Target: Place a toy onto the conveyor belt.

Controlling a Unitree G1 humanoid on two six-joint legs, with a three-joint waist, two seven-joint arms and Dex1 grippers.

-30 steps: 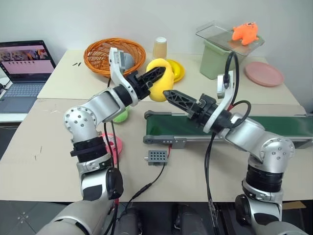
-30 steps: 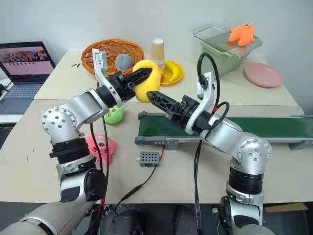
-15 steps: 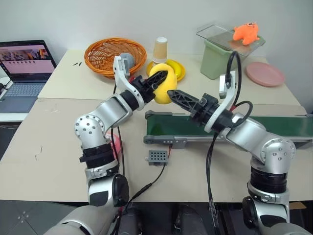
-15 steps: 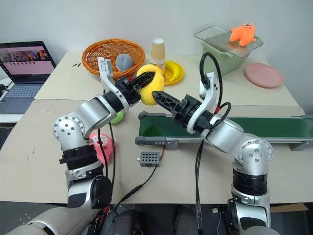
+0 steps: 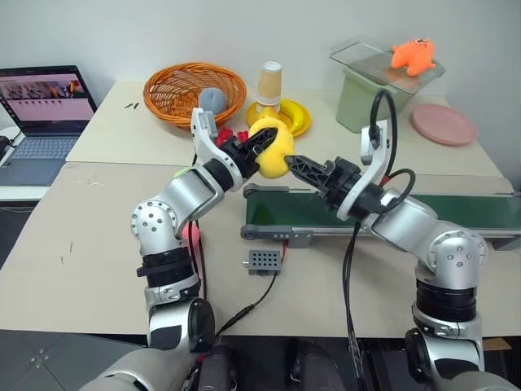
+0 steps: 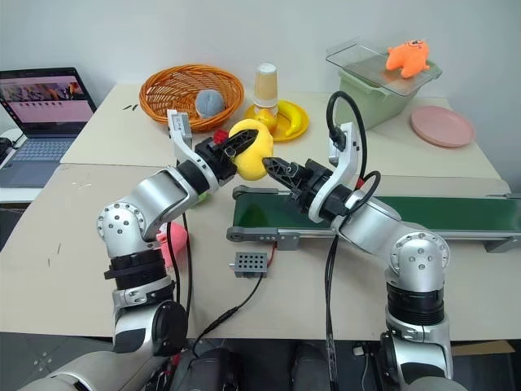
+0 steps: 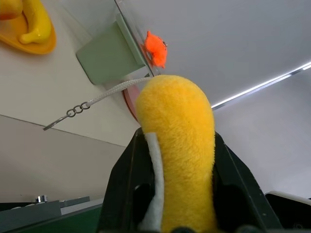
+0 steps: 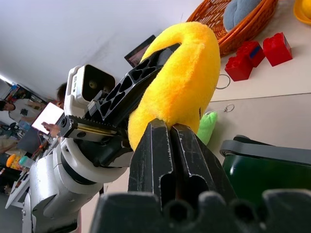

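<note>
The conveyor belt (image 5: 456, 210) runs across the table (image 5: 81, 269) in front of the robot, and the yellow plush toy (image 5: 273, 147) is held in the air just behind the belt's back edge at its left end, not yet over the green surface. The left gripper (image 5: 262, 145) has its fingers clamped on the toy. The right gripper (image 5: 291, 161) points at the toy from the other side, fingers pressed together with their tips right at the plush; whether they have pinched any fabric I cannot tell.

The risk I see is in a handover. If the left lets go while the right has only a fold, or nothing, the soft toy would likely drop onto the table or the belt's frame edge. Both arms pulling at once could also twist it free.

Around them: a wicker basket (image 5: 194, 88) behind the toy, a green bin (image 5: 362, 99) with an orange toy (image 5: 414, 54) on its lid, a laptop (image 5: 42, 102), a pink plate (image 5: 444, 124), a yellow dish (image 5: 295, 114), a paper cup (image 5: 269, 84), and the small control box (image 5: 261, 261). Nothing lies on the belt itself.
</note>
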